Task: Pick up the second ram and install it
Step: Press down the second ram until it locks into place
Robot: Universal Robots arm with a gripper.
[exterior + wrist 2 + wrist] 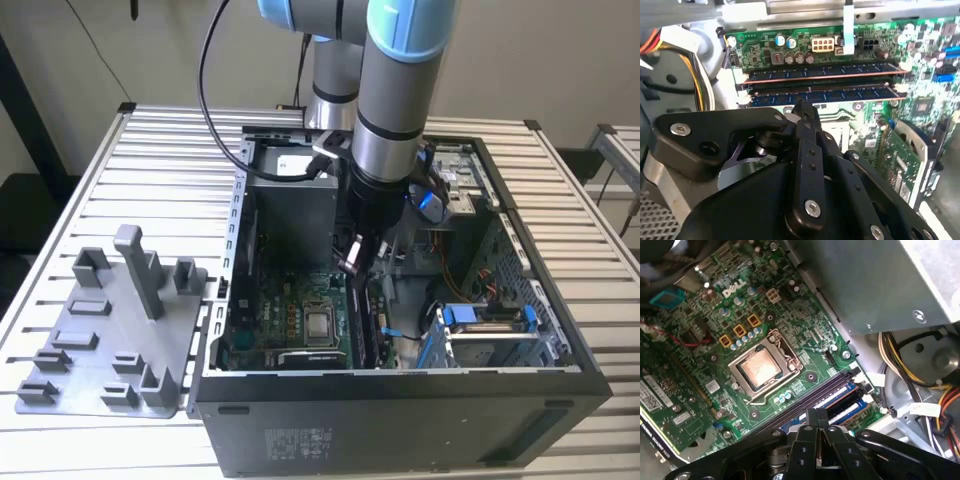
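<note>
Two long dark memory sticks stand in neighbouring slots of the green motherboard (920,105). The second ram (840,95) is the one closer to my fingers, and it also appears as a blue strip (839,400) in the first wrist view. My gripper (804,106) is shut with its black fingertips together, off the middle of that stick's top edge, towards the cables; I cannot tell whether they touch. Nothing is held between the fingers. In the exterior view the gripper (352,262) reaches down inside the open computer case (400,385).
A grey plastic tray (110,330) with upright posts lies on the slatted table at the exterior view's left. The processor socket (762,367) sits beside the slots. Yellow and orange cables (935,410) and the grey power supply box (290,210) crowd the case.
</note>
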